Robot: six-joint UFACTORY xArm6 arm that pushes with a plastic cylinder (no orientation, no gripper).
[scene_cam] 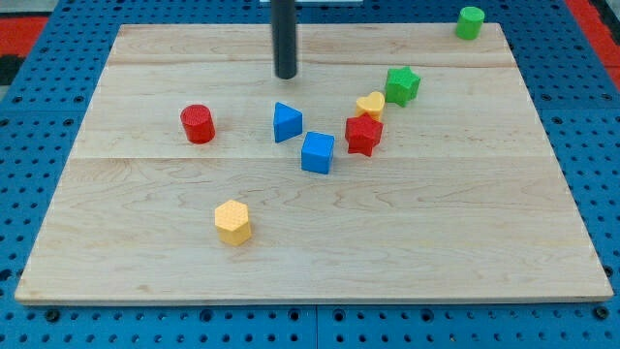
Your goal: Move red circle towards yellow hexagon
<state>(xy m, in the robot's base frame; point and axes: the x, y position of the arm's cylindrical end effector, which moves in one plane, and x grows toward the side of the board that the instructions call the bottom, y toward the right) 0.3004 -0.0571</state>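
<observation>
The red circle (pixel 197 123) stands on the wooden board (pixel 465 233) at the view's left of centre. The yellow hexagon (pixel 232 222) lies below it and slightly to the right, near the board's bottom edge. My tip (pixel 286 76) is the lower end of the dark rod coming down from the view's top. It sits above and to the right of the red circle, well apart from it, and just above the blue triangle (pixel 287 122).
A blue cube (pixel 318 152) lies right of the triangle. A red star (pixel 363 135), a yellow heart (pixel 370 105) and a green star (pixel 402 85) form a diagonal cluster to the right. A green cylinder (pixel 470 21) stands at the top right corner.
</observation>
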